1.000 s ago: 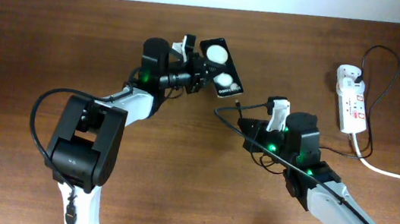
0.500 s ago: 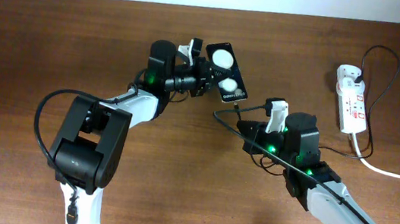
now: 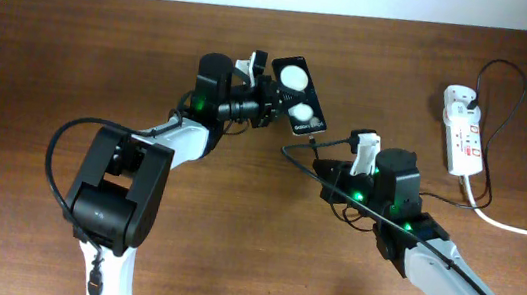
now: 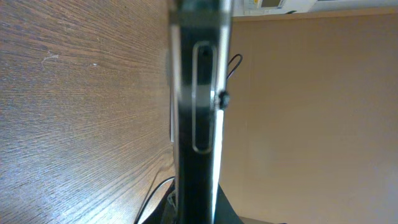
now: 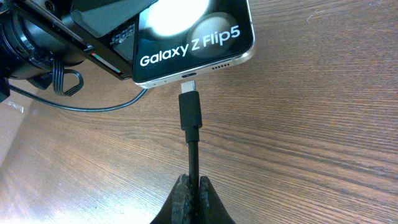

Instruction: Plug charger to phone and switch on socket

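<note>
Now the phone [image 3: 296, 93], clamped in the left gripper [image 3: 268, 98] near 12 o'clock on the surface [image 3: 233, 234], has swung toward the right gripper [image 5: 191, 186] and then held steady. Its port [image 5: 189, 75] sits at 12 o'clock from the charger [image 5: 190, 111] tip, near but not touching. The right gripper is pinched together on the charger cable, so I judge alignment done and a short straight push due; the socket [image 3: 463, 130] waits well apart at 2 o'clock.

Right wrist view: phone [image 5: 193, 37], white print "Galaxy Z Flip5" on black face, near port edge. Power strip [image 3: 464, 132] red markings illegible.
</note>
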`<state>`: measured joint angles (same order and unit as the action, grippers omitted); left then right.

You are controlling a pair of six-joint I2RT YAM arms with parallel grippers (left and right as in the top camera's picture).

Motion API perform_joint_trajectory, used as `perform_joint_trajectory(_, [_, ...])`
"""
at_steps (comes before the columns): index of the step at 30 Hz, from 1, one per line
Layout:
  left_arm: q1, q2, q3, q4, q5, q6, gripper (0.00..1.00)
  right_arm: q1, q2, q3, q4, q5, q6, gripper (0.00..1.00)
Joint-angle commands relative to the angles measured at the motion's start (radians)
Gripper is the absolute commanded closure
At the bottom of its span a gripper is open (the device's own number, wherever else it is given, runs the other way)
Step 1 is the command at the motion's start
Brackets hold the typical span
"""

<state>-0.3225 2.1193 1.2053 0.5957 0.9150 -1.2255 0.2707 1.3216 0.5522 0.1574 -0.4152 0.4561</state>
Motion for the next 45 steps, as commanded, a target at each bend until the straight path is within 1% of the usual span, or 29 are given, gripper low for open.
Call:
perform_joint_trajectory(1, [-0.008,-0.006,0.018,0.016,0.004,0.023,1.00,-0.003,0.002,0.005,0.004,0.013,-0.010,0.96])
perform_joint_trajectory(22, [-0.023,-0.006,0.018,0.016,0.003,0.023,1.00,-0.003,0.002,0.005,0.026,0.036,-0.002,0.96])
perform_joint_trajectory(29, [-0.023,-0.006,0.018,0.016,0.005,0.023,1.00,-0.003,0.002,0.005,0.026,0.073,0.017,0.96])
perform_joint_trajectory(35, [-0.039,-0.006,0.018,0.016,0.034,0.024,1.00,-0.003,0.002,0.005,0.029,0.089,0.017,0.96])
perform_joint_trajectory(38, [-0.061,-0.006,0.018,0.000,0.066,0.069,1.00,-0.003,0.002,0.005,0.042,0.103,0.029,0.96])
perform_joint_trajectory(41, [-0.070,-0.006,0.018,-0.080,0.080,0.134,1.00,-0.003,0.002,0.005,0.042,0.114,0.032,0.96])
perform_joint_trajectory(42, [-0.070,-0.006,0.018,-0.121,0.087,0.174,1.00,-0.004,0.002,0.005,0.046,0.114,0.032,0.96])
perform_joint_trajectory(45, [-0.079,-0.006,0.018,-0.148,0.106,0.203,1.00,-0.004,0.002,0.006,0.068,0.114,0.033,0.96])
